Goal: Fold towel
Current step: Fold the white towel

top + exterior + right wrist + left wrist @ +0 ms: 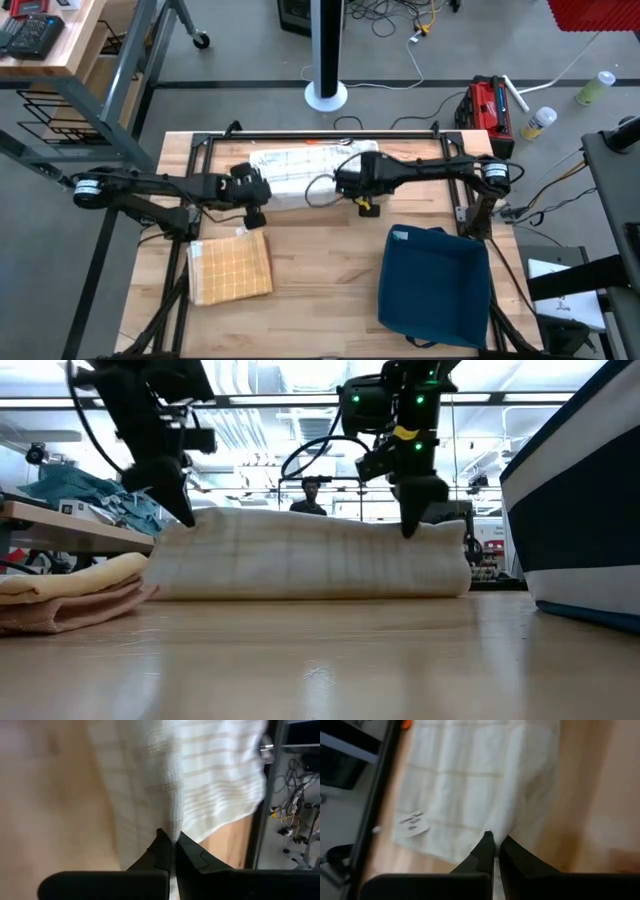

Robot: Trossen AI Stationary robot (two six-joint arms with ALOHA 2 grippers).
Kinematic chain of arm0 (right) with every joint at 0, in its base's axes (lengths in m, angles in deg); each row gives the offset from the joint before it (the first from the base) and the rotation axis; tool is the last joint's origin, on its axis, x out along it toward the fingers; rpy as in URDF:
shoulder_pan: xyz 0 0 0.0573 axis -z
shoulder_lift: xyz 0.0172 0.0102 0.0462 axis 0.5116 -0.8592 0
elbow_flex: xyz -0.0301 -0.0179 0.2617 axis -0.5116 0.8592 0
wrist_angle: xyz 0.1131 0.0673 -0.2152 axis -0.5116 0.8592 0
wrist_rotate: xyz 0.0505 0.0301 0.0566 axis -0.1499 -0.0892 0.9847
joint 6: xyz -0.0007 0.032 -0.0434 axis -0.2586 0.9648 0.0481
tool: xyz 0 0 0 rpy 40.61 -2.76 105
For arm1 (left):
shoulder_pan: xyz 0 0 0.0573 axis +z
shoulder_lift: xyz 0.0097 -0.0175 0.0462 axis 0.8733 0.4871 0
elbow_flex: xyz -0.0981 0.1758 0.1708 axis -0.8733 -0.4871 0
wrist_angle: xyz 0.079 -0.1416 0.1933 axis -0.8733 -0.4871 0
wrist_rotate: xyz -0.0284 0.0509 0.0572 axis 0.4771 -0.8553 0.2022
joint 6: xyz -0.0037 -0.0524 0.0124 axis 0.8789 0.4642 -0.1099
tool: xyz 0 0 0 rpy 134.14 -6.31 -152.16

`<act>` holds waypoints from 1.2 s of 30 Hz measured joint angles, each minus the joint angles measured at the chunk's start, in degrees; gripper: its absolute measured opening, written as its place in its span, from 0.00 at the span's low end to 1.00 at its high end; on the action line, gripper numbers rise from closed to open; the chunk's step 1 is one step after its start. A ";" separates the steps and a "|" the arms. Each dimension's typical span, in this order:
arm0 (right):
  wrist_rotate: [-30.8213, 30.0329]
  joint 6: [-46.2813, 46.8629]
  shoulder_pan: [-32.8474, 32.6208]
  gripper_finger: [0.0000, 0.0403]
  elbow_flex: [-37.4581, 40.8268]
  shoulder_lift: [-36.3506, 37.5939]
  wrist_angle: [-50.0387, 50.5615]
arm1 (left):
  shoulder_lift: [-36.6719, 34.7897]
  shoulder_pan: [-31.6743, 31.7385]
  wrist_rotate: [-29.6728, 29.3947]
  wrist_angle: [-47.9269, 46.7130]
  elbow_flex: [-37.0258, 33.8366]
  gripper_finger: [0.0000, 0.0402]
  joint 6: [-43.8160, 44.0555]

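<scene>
The white towel (300,170) lay near the far middle of the wooden table (320,270), a long low roll of woven cloth with faint tan grid lines and a small label on one corner. It looked light, soft and limp, likely to sag and drape wherever unsupported, so it would best be taken by its near edge at two well-separated points. That is where both arms were: the left gripper (494,851) had its jaws closed on the near edge toward the towel's left end, and the right gripper (170,849) was pinched onto the same edge toward its right end, cloth bunched in a ridge at each set of dark fingertips. Near the table's left front sat a folded yellow checked towel (232,268), thick and flat. At the right front stood a dark blue bin (432,285) with soft-looking fabric walls.
</scene>
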 joint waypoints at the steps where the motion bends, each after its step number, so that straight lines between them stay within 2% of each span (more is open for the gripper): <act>1: -0.23 -0.46 0.95 0.00 -0.31 0.00 -0.77 | 0.01 1.08 -0.18 0.09 0.00 0.01 -1.16; 5: -0.21 -2.09 5.01 0.00 -1.42 -0.11 -4.01 | 1.37 6.32 -1.20 0.65 -0.11 0.01 -5.67; 10: -0.15 -5.18 9.91 0.00 -2.97 -0.11 -7.92 | 3.36 13.73 -7.12 4.50 -0.11 0.01 -10.68; 21: 2.60 -8.51 17.66 0.00 -4.37 -0.14 -14.30 | 10.85 30.45 -1.06 20.49 -0.20 0.01 -24.17; 24: 2.69 -8.46 18.43 0.00 -4.46 -0.81 -14.72 | 13.57 32.66 1.31 21.94 -0.10 0.01 -24.91; 30: 2.34 -8.48 19.55 0.00 -4.40 -4.33 -16.93 | 18.81 33.56 1.25 21.59 1.75 0.01 -25.76; 36: -4.79 -5.49 20.27 0.01 -4.40 -8.02 -21.09 | 24.46 34.26 -1.24 21.95 6.25 0.03 -25.49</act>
